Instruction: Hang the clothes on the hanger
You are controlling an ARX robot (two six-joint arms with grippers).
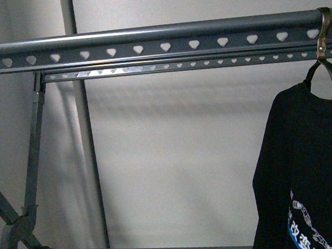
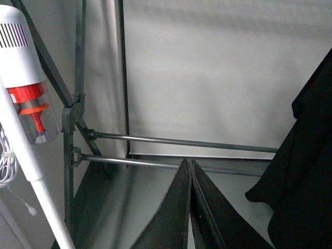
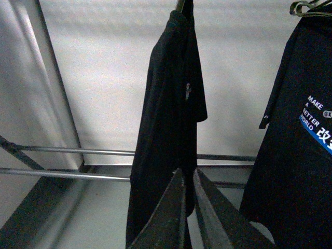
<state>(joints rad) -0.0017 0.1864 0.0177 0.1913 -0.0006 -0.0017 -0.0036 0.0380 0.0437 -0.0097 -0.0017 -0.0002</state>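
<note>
The grey rack's top bar [image 1: 145, 43] with heart-shaped holes runs across the front view. A black T-shirt [image 1: 312, 162] with white and blue print hangs from it at the right on a small hanger [image 1: 324, 30]. Neither gripper shows there. In the right wrist view my right gripper [image 3: 188, 174] is empty, in front of the lower part of a plain-looking black T-shirt [image 3: 171, 104] that hangs edge-on. The printed "MAKE A BETTER WORLD" shirt [image 3: 301, 135] hangs beside it, apart. My left gripper [image 2: 189, 163] is shut and empty, low by the rack's lower rails [image 2: 181, 141], with black cloth [image 2: 306, 171] to one side.
A white stick vacuum with a red part [image 2: 26, 104] leans by the rack's crossed legs [image 2: 70, 111]. A white wall stands behind the rack. Lower rails [image 3: 67, 150] cross behind the edge-on shirt. A vertical pipe [image 1: 83, 139] runs up behind the bar.
</note>
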